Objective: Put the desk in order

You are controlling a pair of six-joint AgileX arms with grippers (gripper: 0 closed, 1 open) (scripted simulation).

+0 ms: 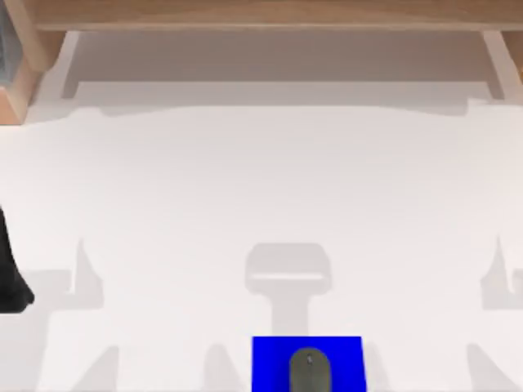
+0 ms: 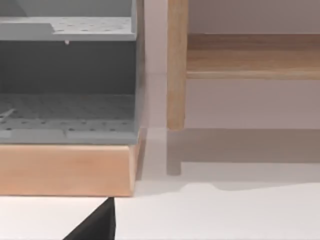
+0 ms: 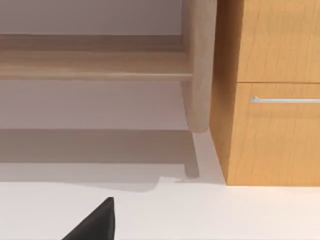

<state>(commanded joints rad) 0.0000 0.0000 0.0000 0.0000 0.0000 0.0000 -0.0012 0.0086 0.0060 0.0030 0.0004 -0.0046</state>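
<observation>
- Tabletop (image 1: 245, 188): large plain white surface spanning the top view from left edge to right edge; soft grey shadows lie across its near half.
- Raised wooden shelf (image 1: 261, 15): light-brown board along the far edge of the tabletop, carried on wooden legs near the left and right ends; it casts a shadow band on the white surface beneath.
- Blue mouse pad (image 1: 270, 359): small square at the near edge, a little right of centre, flat on the tabletop.
- Computer mouse (image 1: 309, 371): dark grey, oval, resting on the pad, toward the middle of its near edge.
- Left arm (image 1: 10, 273): a dark piece of it shows at the left edge of the top view, over the near-left part of the tabletop.
- Left end effector (image 2: 95, 225): one dark finger tip visible in the left wrist view, above bare white tabletop; cannot tell how far open it is, and nothing is seen in its hold.
- Grey perforated organizer (image 2: 67, 80): two tiers on a light wooden base, standing at the far left by a shelf leg (image 2: 176, 65).
- Right end effector (image 3: 95, 225): one dark finger tip visible in the right wrist view over bare tabletop; opening cannot be told, nothing seen held.
- Wooden drawer cabinet (image 3: 272, 90): light-brown, with a slim metal handle (image 3: 285, 100), standing just beside the shelf's right leg.
</observation>
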